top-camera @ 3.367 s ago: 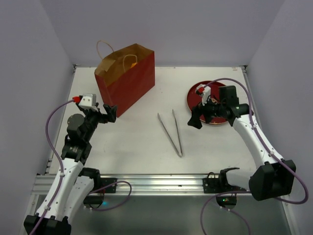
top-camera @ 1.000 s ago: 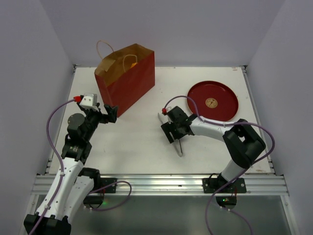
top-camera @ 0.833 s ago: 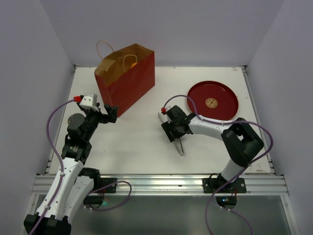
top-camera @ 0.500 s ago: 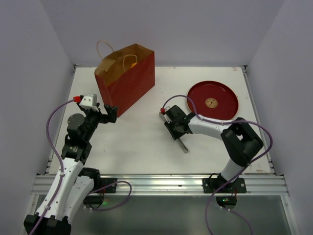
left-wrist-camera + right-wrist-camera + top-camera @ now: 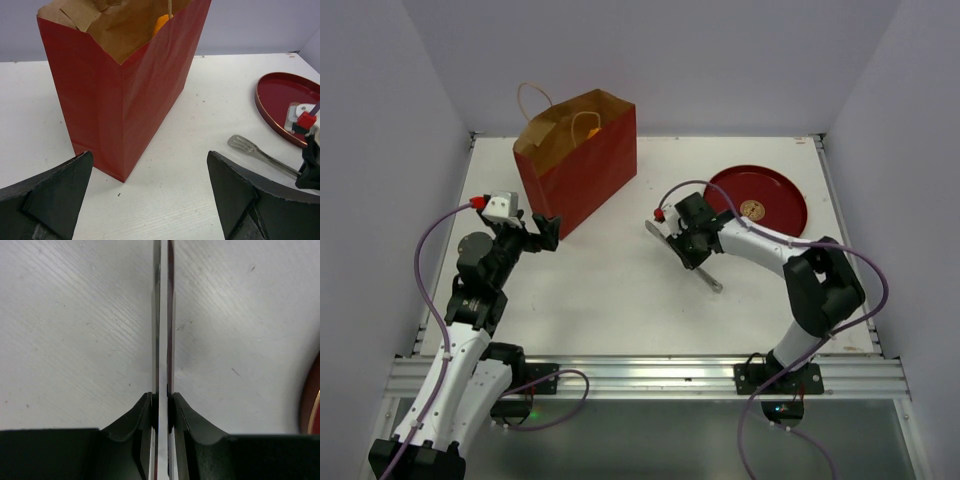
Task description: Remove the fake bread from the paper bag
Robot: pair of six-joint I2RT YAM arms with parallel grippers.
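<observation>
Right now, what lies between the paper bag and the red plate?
The metal tongs, pinched in the right gripper; top and left wrist views show it.

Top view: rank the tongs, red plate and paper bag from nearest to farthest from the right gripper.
1. Tongs, clamped in the right gripper.
2. Red plate, behind it to the right.
3. Paper bag, across at the back left.

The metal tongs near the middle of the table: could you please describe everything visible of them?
The tongs are slim shiny metal: two long arms with a flat slotted tip. The right gripper is shut on them about mid-length, pressing the arms nearly together. They point diagonally over the white table, between the paper bag and the red plate, touching neither. Whether they rest on the table or hang above it is unclear.
</observation>
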